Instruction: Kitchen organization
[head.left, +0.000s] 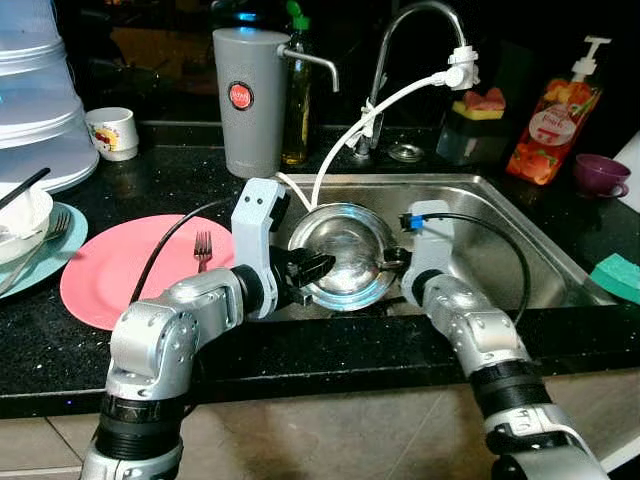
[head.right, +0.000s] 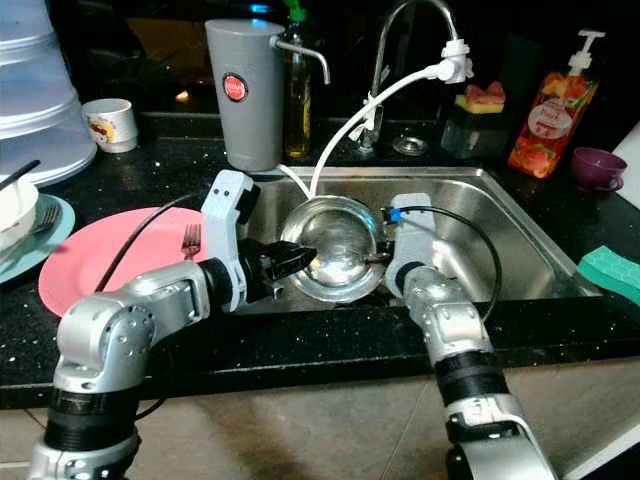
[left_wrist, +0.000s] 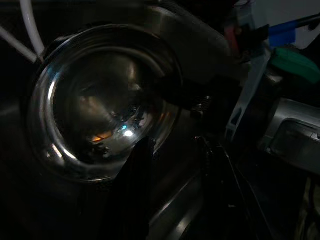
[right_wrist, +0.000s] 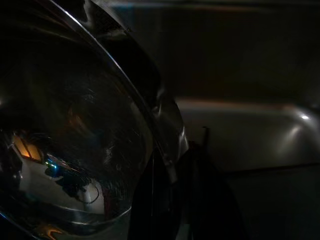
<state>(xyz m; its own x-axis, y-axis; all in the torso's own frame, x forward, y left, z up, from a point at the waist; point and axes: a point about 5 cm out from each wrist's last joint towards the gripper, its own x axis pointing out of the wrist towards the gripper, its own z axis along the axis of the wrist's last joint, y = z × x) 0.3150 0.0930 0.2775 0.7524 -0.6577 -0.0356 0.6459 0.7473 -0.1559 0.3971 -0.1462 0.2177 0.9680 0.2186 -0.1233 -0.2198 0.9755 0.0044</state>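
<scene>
Only the right gripper's fingers (head.left: 312, 268) pinch bowl (head.left: 345, 250) rim.

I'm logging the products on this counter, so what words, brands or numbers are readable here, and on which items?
Nothing reads clearly.
Grey water filter jug: round red badge with white lettering, too small to read.
Orange soap pump bottle: white brand lettering on the label, blurred.
White mug: printed picture, no legible words.
Green-capped bottle: no readable label.
</scene>
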